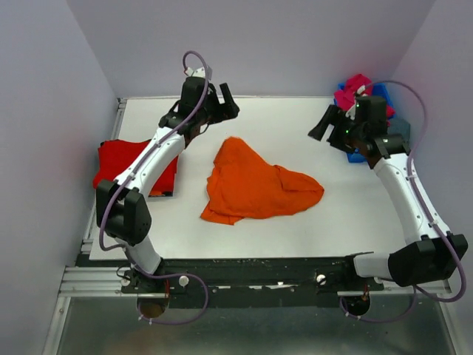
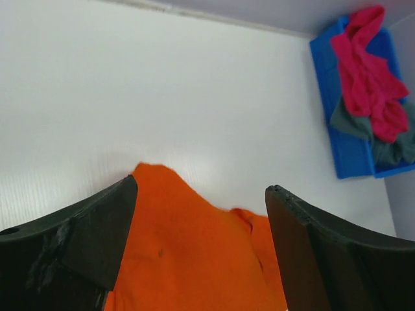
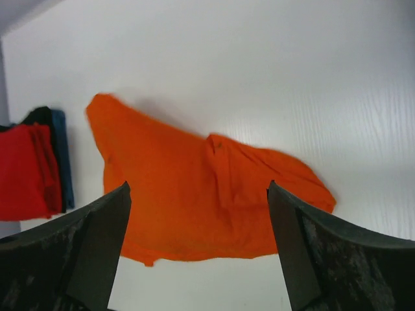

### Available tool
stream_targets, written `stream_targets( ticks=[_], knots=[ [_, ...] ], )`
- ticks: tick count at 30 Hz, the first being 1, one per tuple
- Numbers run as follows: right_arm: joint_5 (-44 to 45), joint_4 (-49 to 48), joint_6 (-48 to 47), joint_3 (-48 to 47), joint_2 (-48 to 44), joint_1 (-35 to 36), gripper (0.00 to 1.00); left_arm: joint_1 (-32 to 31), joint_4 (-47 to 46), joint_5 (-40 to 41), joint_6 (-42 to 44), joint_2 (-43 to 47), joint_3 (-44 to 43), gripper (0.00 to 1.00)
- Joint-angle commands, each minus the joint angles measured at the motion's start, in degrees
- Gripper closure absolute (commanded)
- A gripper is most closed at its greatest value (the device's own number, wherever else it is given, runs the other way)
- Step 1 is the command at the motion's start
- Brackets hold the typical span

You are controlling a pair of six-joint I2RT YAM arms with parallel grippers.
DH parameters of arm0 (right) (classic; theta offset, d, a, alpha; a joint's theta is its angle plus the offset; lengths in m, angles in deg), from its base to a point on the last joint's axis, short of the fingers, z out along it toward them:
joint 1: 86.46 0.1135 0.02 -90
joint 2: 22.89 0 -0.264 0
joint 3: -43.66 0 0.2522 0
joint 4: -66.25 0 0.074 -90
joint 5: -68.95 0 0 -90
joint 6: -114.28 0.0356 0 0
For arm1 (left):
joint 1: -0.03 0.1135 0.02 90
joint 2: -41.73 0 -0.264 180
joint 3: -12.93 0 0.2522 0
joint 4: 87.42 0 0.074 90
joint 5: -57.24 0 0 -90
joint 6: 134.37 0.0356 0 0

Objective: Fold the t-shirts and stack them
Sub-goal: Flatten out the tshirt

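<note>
Left claw (image 2: 201, 189) and right claw (image 3: 198, 188): both released, jaws spread, nothing held, raised above the table (image 1: 332, 214). The orange t-shirt (image 1: 255, 185) lies crumpled between and below both claws, its pointed corner nearest the left claw. Judged handling: light, limp, non-fragile cloth that sags and drags. Pinch a single layer at an outer edge or corner, not the bunched middle. Outboard of the left claw: folded red t-shirt (image 1: 133, 164). Behind the right claw: blue bin (image 2: 350, 155) holding a pink t-shirt (image 2: 369, 71).

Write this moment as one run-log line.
left gripper: open, empty | right gripper: open, empty | orange t-shirt: crumpled, centre | red t-shirt: folded, left side | blue bin: holds magenta t-shirt, grey t-shirt
</note>
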Motion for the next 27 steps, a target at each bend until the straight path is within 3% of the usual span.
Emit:
stream_targets(
  ticks=[1,7,13,19,27],
  knots=[
    [-4.5,-5.7,0.3,8.6,-2.4,-0.1,0.12,-0.1,-2.9,-1.7,0.5,4.2,4.4,0.04],
    [-9.5,-11.7,-1.2,19.6,-1.2,2.0,0.32,-0.9,-8.0,0.7,-5.0,12.5,20.7,0.10],
    [-6.4,-16.6,-2.7,27.4,0.0,14.7,0.43,-1.2,-12.0,7.7,-8.8,23.9,39.2,0.15],
    [3.0,-20.0,-0.7,28.5,3.6,32.4,0.44,-1.3,-14.2,10.6,-11.9,34.2,52.1,0.18],
    [11.9,-21.6,-1.5,18.0,16.1,47.1,0.43,-1.2,-7.9,20.2,-15.8,42.4,55.7,0.16]
  ],
)
